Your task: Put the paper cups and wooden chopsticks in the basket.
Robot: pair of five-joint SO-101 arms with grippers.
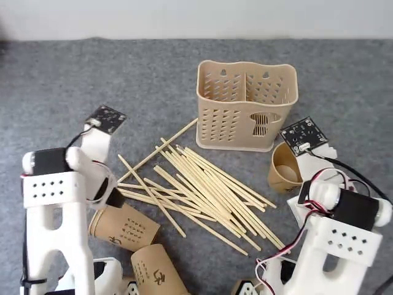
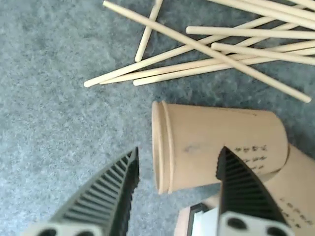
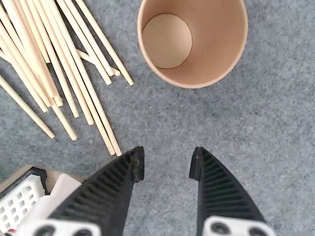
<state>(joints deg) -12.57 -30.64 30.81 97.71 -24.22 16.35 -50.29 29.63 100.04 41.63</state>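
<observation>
The basket, beige, perforated and split into two compartments, is seen upright at the far side of the grey surface. The chopsticks, of pale wood, are spread in a loose fan in front of it, between the two arms. Two brown printed cups are laid on their sides by the left arm: the first cup, and the second cup just beside it. A third cup is found just beside the basket's right corner, its mouth turned towards the right wrist camera.

The left claw is held apart over the first cup's rim end, one finger above the cup's side and the other above bare surface; contact cannot be told. The right claw is held apart above bare surface near the third cup. Chopstick ends lie close beside both cups.
</observation>
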